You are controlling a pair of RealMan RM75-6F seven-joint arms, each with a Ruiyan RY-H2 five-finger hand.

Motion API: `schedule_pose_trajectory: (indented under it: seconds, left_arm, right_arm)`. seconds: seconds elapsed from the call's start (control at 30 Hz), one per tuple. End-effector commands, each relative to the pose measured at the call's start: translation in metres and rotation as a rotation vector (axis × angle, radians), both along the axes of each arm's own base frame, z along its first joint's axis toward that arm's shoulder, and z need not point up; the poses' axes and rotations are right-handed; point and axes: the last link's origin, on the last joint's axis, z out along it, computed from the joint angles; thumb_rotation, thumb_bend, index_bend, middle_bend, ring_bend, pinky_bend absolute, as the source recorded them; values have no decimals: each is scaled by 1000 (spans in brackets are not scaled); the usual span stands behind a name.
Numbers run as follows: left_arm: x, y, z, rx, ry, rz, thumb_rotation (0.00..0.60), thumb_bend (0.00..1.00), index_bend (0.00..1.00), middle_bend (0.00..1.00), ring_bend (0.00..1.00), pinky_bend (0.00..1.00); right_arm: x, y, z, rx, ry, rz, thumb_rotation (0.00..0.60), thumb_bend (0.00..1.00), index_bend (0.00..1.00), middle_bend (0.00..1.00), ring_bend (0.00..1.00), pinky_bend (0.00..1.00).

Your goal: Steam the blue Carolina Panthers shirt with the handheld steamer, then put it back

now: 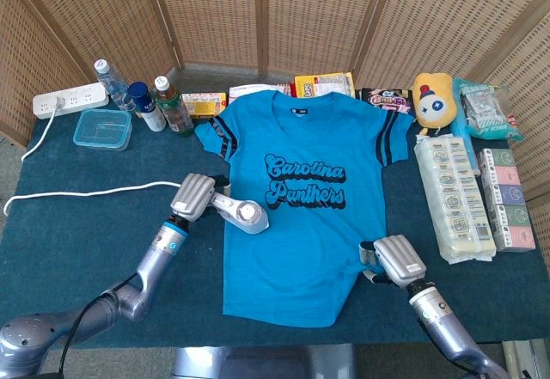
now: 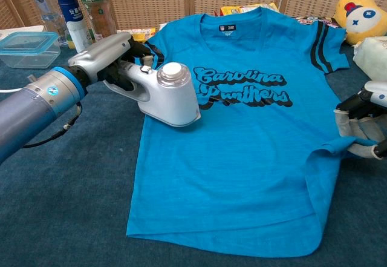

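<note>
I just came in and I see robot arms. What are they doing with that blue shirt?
The robot is steaming it. Its left hand grips a white handheld steamer by the handle, with the head over the left side of the blue Carolina Panthers shirt, beside the lettering. The right hand holds the shirt's lower right edge, which is bunched up there. The shirt lies flat on the dark blue table.
</note>
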Motion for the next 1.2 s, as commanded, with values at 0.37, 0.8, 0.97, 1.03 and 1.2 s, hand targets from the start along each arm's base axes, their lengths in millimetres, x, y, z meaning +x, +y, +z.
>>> schedule_pose_trajectory:
  seconds: [0.37,0.8,0.97,1.03,1.2]
  left_arm:
    - [39,-13,-51,-66,36,-59,600,494,714,803,713,750]
    - [73,-36,-72,-127,13,-155,600,494,715,803,713,749]
    - [80,-42,-71,-129,0,-189,600,493,714,803,713,750]
    - [81,-43,-71,-130,0,-197,600,492,715,803,713,749]
    - [82,-45,-68,-124,7,-217,600,492,715,803,713,749]
  right_arm:
    - [-6,-1,6,-11,-7,-9,600,539,735,696,720,863]
    - [-9,-1,10,-18,-11,-14,600,538,735,696,720,863]
    - [-9,-1,10,-17,-14,-13,600,539,736,696,721,863]
    - [-9,-1,10,-17,-14,-12,600,538,736,697,721,863]
    - [-8,-1,10,-17,-15,-10,600,539,736,697,721,864]
